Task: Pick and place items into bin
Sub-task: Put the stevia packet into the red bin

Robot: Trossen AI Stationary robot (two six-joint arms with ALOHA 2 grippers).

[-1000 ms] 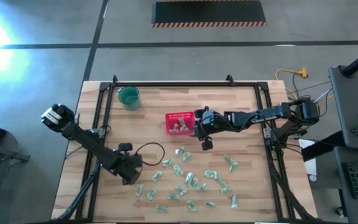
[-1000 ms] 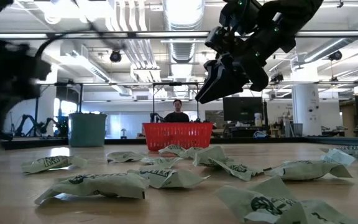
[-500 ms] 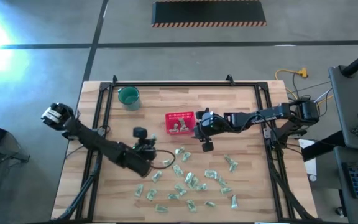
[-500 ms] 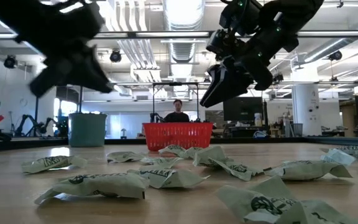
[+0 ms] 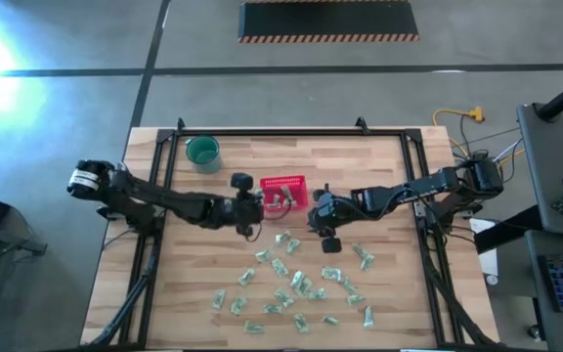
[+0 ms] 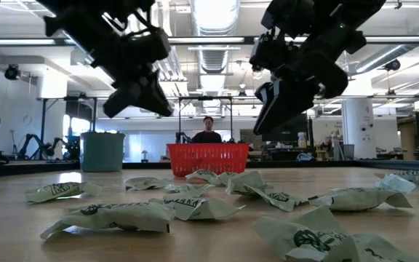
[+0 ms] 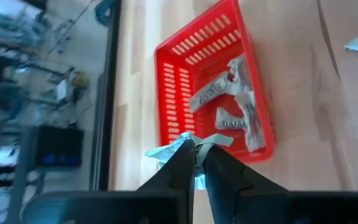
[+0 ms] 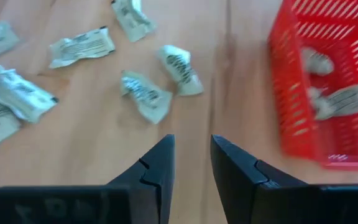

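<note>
The red basket (image 5: 283,182) stands mid-table with a few pale green-and-white packets (image 7: 229,106) lying in it. Several more packets (image 5: 296,282) lie scattered on the wood toward the table's near edge. My left gripper (image 5: 249,208) hovers just left of the basket (image 7: 166,93), raised above the table (image 6: 140,91), shut on one packet. My right gripper (image 5: 325,230) is open and hangs in the air near the basket's near right corner, holding nothing; loose packets (image 8: 145,93) lie below and ahead of it. My left gripper pinches a pale green packet (image 7: 166,151) between its two fingertips (image 7: 185,163). The crinkled wrapper sticks out on both sides of the fingers. It is lifted clear of the table, beside the basket's outer wall.
A round teal cup (image 5: 202,151) stands near the table's far left corner. A black frame rail (image 5: 262,134) runs round the table's edges. Bare wood lies left of the packets. A person (image 6: 207,132) stands in the room beyond the far edge.
My left gripper has swung from the near left part of the table up and toward the far right, arriving beside the basket's left side. My right gripper has drawn back from the basket's right edge toward the near edge and sunk a little.
</note>
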